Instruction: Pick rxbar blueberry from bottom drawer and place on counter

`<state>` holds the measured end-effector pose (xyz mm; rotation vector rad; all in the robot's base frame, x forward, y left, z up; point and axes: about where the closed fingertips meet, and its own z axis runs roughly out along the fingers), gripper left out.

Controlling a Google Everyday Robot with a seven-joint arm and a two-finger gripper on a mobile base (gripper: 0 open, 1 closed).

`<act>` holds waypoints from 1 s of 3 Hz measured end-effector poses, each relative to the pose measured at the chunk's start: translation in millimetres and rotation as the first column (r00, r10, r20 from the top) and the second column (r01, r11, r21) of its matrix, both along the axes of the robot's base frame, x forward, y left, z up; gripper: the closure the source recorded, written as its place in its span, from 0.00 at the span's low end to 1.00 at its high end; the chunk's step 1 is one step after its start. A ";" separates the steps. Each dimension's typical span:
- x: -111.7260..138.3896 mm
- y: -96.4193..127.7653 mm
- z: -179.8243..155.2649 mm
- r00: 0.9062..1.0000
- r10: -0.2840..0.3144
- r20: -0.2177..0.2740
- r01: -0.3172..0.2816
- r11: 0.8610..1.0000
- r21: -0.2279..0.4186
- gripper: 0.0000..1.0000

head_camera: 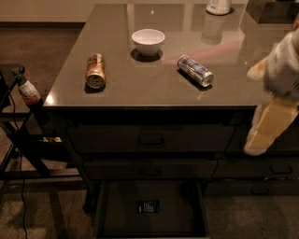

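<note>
Landmark for all positions: white bowl (148,41), upright on the worktop (140,91).

1. Worktop: glossy grey-brown slab, top of a dark drawer cabinet.
2. Copper-coloured can (95,71): on its side on the worktop, left of the bowl and nearer the front edge, well apart from it.
3. Silver-blue can (195,70): on its side, right of the bowl and nearer the front edge, lying at an angle, apart from it.
4. White container (218,6): at the worktop's far edge, behind and right of the bowl, only partly in view.
5. Two upper drawers (149,138), both closed, in the cabinet front below the bowl.
6. Bottom drawer (117,212): pulled open, lowest of the three, straight below the bowl in the view.
7. Rxbar blueberry (147,207): small dark wrapper lying flat on the bottom drawer's floor, near its middle, almost directly under the bowl in the view.
8. Gripper (268,133): cream and white, far right of the bowl, off the worktop's front right corner, above the drawer's level, touching nothing. Jaws: wide apart.
9. Small bottle (28,91): far left of the bowl, off the worktop, on a black stand (23,140).
</note>
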<state>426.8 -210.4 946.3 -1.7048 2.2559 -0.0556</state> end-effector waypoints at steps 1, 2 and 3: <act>-16.2 20.7 -56.2 0.999 -0.031 -0.021 0.033 0.996 0.087 0.00; -36.9 37.0 -138.4 0.995 -0.049 -0.091 0.061 0.990 0.131 0.00; -36.6 37.1 -137.9 0.995 -0.049 -0.090 0.061 0.989 0.131 0.00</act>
